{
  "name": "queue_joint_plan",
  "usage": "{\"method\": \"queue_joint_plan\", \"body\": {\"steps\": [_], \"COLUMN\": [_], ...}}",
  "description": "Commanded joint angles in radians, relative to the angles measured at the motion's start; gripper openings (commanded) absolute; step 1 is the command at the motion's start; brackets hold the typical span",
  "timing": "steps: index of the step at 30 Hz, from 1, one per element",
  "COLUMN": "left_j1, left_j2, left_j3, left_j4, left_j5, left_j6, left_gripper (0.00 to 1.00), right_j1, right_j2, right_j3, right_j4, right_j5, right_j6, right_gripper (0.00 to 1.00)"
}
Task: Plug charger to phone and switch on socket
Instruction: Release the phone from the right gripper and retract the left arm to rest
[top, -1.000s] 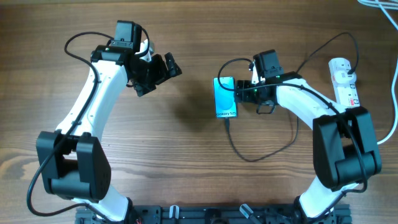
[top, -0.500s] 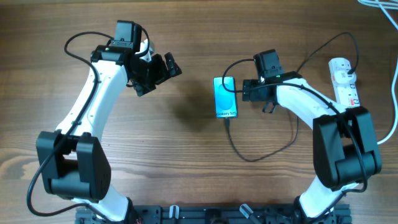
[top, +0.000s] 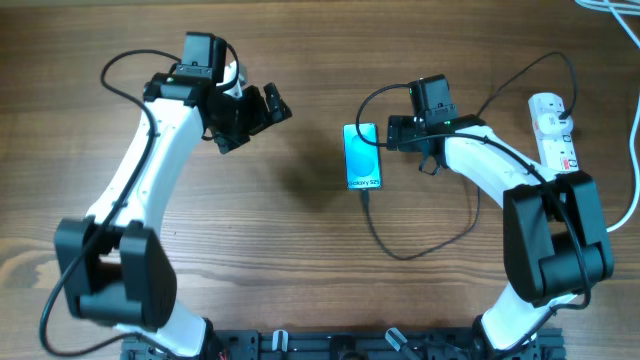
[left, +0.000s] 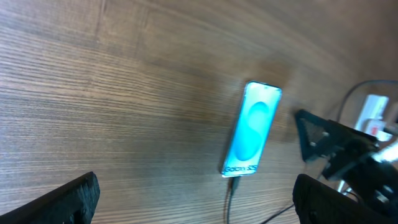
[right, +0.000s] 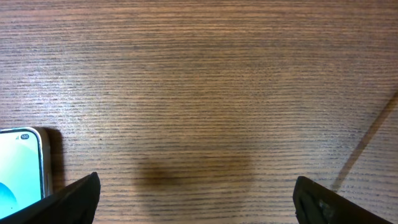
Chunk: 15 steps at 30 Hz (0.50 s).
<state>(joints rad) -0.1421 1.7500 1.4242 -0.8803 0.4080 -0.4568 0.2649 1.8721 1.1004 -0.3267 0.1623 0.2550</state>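
Gaping wide, the right pincer (right: 198, 202) hung over bare wood with nothing between its black fingers (right: 74, 198). From overhead, this pincer (top: 398, 133) sat just beside the upper right edge of the flat rectangular phone with a bright cyan screen and white rim (top: 363, 156), apart from it. The phone's top corner showed at the lower left of the right wrist view (right: 22, 168).

The phone lay flat on the brown wood-grain surface (top: 300, 250), between the two arms. A thin black charger cable (top: 367, 205) met the phone's lower, lettered end, then looped away across the surface toward the right arm; the left wrist view showed the same join (left: 231, 190).

The left pincer (top: 262, 108) was likewise spread and empty (left: 193, 199), well apart from the phone (left: 252, 127) on its left side.

A white elongated power strip with red marks (top: 553, 128) lay at the far right edge, well apart from both pincers.
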Motion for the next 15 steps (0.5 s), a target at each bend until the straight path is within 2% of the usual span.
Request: {"method": "queue_joint_plan", "body": {"steps": [1,4,7,9,12,15], "left_j1": [-0.002,-0.002,0.001,0.001,0.008,0.012], "left_j2": [-0.153,-0.251,-0.322,-0.352,-0.385,-0.398], "left_j3": [-0.001,-0.001,-0.001,-0.001,-0.017,-0.118], "left_j4": [-0.002,-0.064,-0.109,-0.111,-0.101,-0.031], "left_j5": [-0.071,-0.185,-0.199,-0.204,-0.357,-0.406], "left_j6": [0.053,0.061,0.061,0.065,0.087,0.087], "left_gripper": [1.0,1.0,1.0,1.0,1.0,1.0], "right_j1": [-0.003,-0.003,-0.003,-0.003,-0.003,-0.003], "right_j2": [0.002,0.002,0.002,0.002,0.002,0.002], "right_j3": [0.012,0.012,0.012,0.012,0.012,0.012], "right_j4": [0.005,0.005,0.005,0.005,0.005,0.005], "right_j5": [0.021,0.021,0.021,0.021,0.021,0.021], "right_j6": [-0.017,-0.017,-0.017,-0.017,-0.016,-0.017], "right_gripper": [1.0,1.0,1.0,1.0,1.0,1.0]}}
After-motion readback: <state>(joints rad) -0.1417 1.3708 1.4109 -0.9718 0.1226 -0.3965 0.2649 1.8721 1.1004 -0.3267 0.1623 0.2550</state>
